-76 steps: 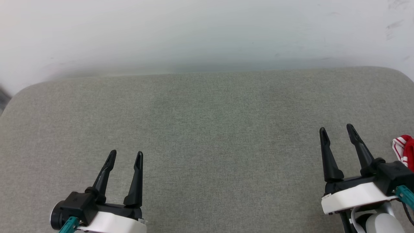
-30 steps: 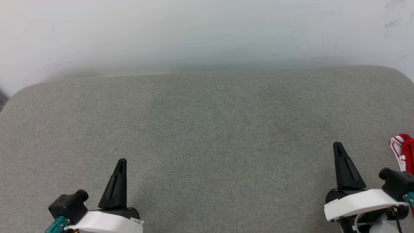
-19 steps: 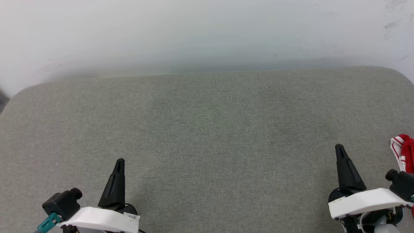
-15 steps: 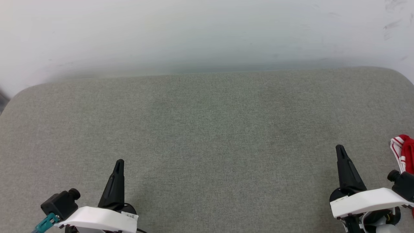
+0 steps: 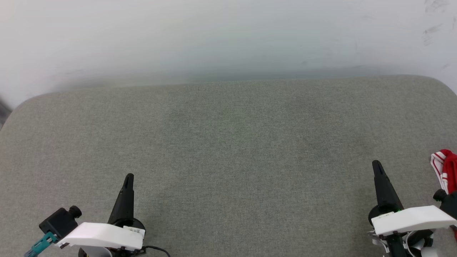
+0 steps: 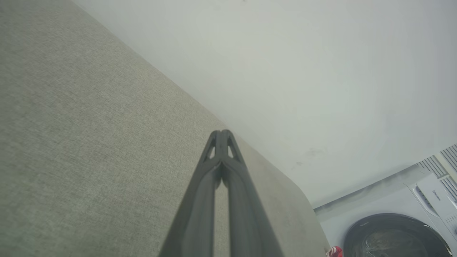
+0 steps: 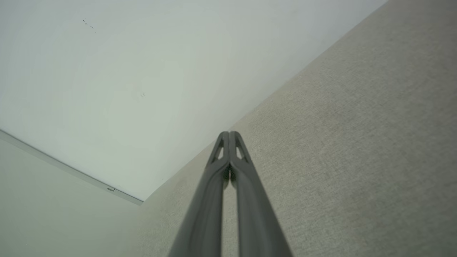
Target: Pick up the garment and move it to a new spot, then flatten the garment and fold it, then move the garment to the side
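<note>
The left end effector (image 5: 128, 178), whose two fingers stood apart a couple of seconds ago, now has them pressed together into a single dark spike holding nothing, and it has drawn back a little toward the near edge of the grey cloth-covered desk (image 5: 228, 135), close to the near-left corner. The right end effector (image 5: 377, 166) has made the same change: fingers together, empty, pulled back toward the near edge by the near-right corner. Both wrist views confirm the fingertips are touching. The garment (image 5: 445, 170) lies where it did, a bunched bit of red cloth with red-white striped trim at the desk's right edge, just beside the right end effector but apart from it, most of it cut off by the frame. With both end effectors withdrawn and the garment off to one side, this looks either like the rest after the final move aside or like the pause before the first pick; the frames do not settle which. The one container in sight is a washing machine (image 6: 392, 233) beyond the desk's right end; its door glass is too dark to tell what it holds.
</note>
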You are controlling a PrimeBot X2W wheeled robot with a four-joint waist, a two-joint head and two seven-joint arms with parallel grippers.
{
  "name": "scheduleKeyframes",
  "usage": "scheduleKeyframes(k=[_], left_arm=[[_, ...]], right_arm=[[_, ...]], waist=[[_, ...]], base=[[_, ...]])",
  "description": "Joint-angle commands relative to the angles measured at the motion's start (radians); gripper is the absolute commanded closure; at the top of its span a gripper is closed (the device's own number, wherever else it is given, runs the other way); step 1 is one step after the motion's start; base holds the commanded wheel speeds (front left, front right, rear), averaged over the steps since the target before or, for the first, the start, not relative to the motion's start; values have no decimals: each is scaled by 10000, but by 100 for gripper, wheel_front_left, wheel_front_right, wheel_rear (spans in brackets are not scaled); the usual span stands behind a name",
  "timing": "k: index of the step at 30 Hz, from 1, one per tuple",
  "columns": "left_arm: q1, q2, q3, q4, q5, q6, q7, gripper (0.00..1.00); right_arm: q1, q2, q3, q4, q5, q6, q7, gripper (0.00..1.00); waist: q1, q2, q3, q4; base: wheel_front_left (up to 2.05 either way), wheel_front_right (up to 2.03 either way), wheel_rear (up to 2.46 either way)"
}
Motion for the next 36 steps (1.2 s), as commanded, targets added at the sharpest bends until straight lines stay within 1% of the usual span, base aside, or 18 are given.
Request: scheduleKeyframes(k=[1,20,36], left_arm=[[-240,74,52,-36,-321,-11,85,100],[-521,41,256,402,-2471,-16,632,100],[-701,-2,405,709,-3910,-19,1040,100]], right_arm=[[-243,-93,-43,-65,349,0,62,100],[-340,-105,-173,211,2618,-1,543,100],[-378,-96,-287,411,4126,-1,879,100]], waist=[[0,0,-6,2],[0,0,-79,22],[0,0,-136,39]], base=[[0,0,0],[0,0,0],[0,0,0]])
